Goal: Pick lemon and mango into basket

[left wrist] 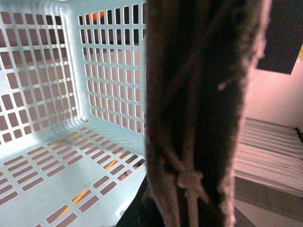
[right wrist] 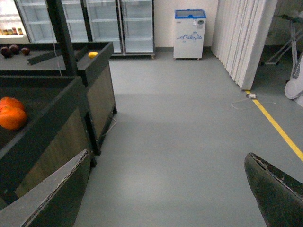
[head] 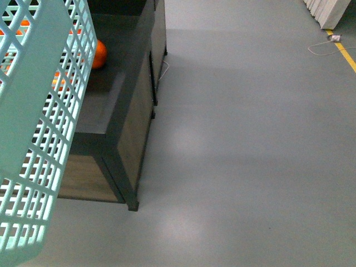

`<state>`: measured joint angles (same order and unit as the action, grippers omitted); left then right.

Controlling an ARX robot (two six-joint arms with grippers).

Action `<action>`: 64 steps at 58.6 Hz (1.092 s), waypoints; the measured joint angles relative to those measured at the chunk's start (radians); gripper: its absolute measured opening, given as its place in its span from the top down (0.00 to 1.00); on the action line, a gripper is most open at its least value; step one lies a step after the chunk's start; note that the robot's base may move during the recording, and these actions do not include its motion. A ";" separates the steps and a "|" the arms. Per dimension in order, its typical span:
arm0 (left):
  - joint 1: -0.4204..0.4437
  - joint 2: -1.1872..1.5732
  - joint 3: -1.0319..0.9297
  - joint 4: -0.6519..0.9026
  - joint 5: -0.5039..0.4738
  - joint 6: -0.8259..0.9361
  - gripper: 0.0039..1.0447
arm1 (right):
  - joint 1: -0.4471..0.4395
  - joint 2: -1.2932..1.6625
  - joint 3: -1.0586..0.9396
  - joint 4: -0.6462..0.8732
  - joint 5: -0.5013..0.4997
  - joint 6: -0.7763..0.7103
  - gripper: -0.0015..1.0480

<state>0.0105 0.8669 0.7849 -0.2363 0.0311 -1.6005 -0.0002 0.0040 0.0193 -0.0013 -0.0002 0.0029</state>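
The light teal basket (head: 39, 128) hangs close at the far left of the front view, in front of a dark display bin (head: 119, 111). In the left wrist view its slotted inside (left wrist: 57, 156) holds nothing. Its brown handle (left wrist: 199, 94) with a white tie (left wrist: 189, 182) fills the foreground. My left gripper is shut on that handle, its fingers hidden behind it. My right gripper (right wrist: 163, 198) is open over bare floor, fingers (right wrist: 274, 189) wide apart. A small yellow fruit (right wrist: 93, 55) lies at the far bin's corner, too far off to tell lemon from mango.
Orange tangerines (right wrist: 12, 113) lie in the near bin, one of them (head: 99, 54) showing beside the basket. Dark red fruits (right wrist: 14, 49) sit further back. Grey floor (head: 250, 139) spreads to the right, with a yellow line (right wrist: 277, 127), a cable, glass-door fridges (right wrist: 118, 23) and a chest freezer (right wrist: 189, 33).
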 joint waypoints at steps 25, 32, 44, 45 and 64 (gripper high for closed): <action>0.000 0.000 0.000 0.000 0.002 0.000 0.95 | 0.000 0.000 0.000 0.000 0.001 0.000 0.08; 0.000 0.000 0.000 0.000 0.003 -0.001 0.95 | 0.000 0.000 0.000 0.000 0.000 0.000 0.08; 0.000 0.000 0.000 0.000 0.002 -0.001 0.95 | 0.000 -0.001 0.000 0.000 -0.001 0.000 0.08; 0.000 0.000 0.000 0.000 0.001 -0.001 0.95 | 0.000 0.000 0.000 0.000 0.000 0.000 0.08; 0.000 -0.001 0.000 0.000 0.003 -0.002 0.95 | 0.000 0.000 0.000 0.000 0.003 0.000 0.08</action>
<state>0.0105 0.8661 0.7849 -0.2359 0.0338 -1.6020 -0.0002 0.0040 0.0189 -0.0013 0.0025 0.0029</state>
